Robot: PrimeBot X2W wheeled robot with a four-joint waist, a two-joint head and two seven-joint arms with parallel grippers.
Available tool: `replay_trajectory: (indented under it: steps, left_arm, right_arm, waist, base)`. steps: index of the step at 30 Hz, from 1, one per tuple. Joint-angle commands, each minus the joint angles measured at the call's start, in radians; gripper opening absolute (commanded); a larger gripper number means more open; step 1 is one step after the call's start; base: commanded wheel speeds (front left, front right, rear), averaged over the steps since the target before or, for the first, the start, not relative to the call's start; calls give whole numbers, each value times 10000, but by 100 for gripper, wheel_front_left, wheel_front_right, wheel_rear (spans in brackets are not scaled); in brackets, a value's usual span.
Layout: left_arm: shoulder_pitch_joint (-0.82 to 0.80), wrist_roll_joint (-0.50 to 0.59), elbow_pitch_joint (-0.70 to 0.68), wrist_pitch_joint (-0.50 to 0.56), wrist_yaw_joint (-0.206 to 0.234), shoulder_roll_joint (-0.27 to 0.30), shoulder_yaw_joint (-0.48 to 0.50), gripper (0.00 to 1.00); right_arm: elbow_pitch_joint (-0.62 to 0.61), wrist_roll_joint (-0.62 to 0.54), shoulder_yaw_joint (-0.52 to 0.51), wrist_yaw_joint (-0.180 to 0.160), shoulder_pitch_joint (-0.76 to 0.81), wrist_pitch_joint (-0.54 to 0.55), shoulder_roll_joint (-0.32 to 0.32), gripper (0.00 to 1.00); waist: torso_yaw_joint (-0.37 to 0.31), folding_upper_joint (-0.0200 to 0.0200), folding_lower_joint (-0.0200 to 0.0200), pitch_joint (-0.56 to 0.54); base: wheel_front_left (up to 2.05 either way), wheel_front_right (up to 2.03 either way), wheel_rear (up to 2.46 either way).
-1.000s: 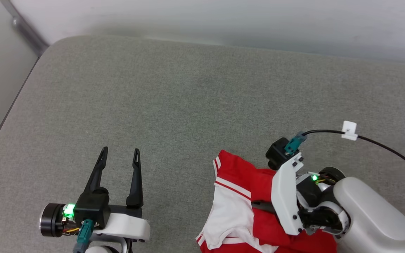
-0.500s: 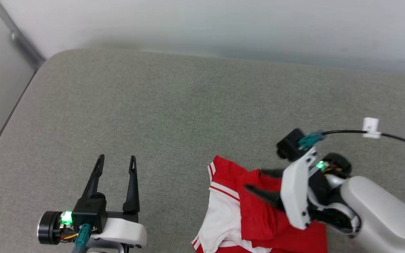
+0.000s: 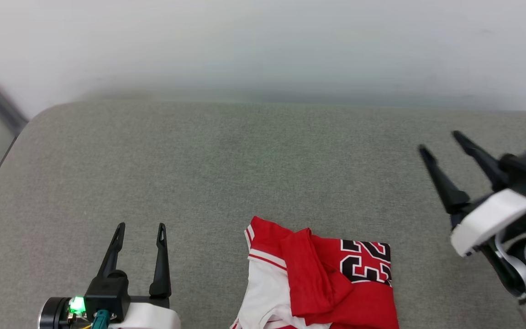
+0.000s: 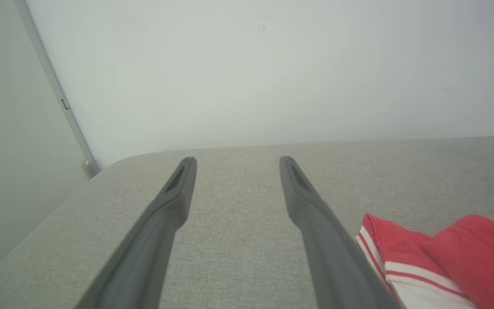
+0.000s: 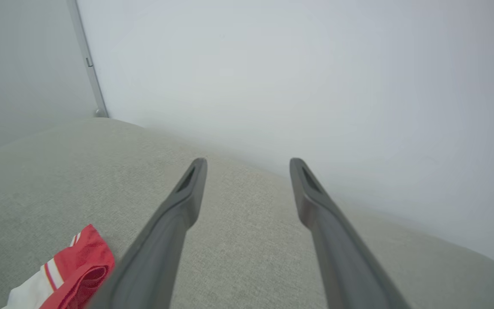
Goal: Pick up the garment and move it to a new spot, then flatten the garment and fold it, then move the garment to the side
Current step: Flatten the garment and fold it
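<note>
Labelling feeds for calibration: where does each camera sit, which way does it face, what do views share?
Head view: on the head, facing forward and down at the garment on the grey cushion; open left gripper lower left, open right gripper right.
Left wrist view: left wrist, facing along the left gripper toward the wall; garment lower right.
Right wrist view: right wrist, facing along the right gripper toward the wall; garment lower left.
Shared: garment and cushion, in all three.

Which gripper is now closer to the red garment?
Left, though narrowly. The left gripper lies open beside the garment, on its left. The right gripper, also open, is off to its right and farther back, apparently raised.
</note>
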Motion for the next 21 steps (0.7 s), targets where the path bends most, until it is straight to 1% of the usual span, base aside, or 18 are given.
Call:
replay_trajectory:
  steps: [1, 5, 10, 16, 21]
  left_arm:
    - [92, 60, -30, -23, -2, 14, 23, 100]
    - [252, 4, -8, -23, -53, 41, 138, 100]
    - [442, 64, -85, -23, -69, 4, 80, 100]
    - [649, 73, -157, -23, -105, -23, 24, 100]
    - [794, 70, -193, -23, -128, -43, -57, 100]
  right_arm:
    - [2, -109, -96, -4, 195, -102, 87, 100]
    - [-46, -976, -1398, -2, 1106, -1198, 717, 100]
    - [-363, -1708, -2316, -4, 2263, -2122, 1421, 100]
    - [-857, -2264, -3109, -4, 3533, -2508, 2326, 100]
    - [-1139, -2463, -3464, -4, 4442, -2572, 2930, 100]
  waist:
    - [-92, 0, 1, -87]
    - [-260, 0, 1, -239]
    - [-371, 0, 1, -362]
    - [-392, 0, 1, -468]
    - [-365, 0, 1, -549]
  base:
    - [0, 0, 0]
    - [0, 0, 0]
    - [0, 0, 0]
    - [0, 0, 0]
    - [0, 0, 0]
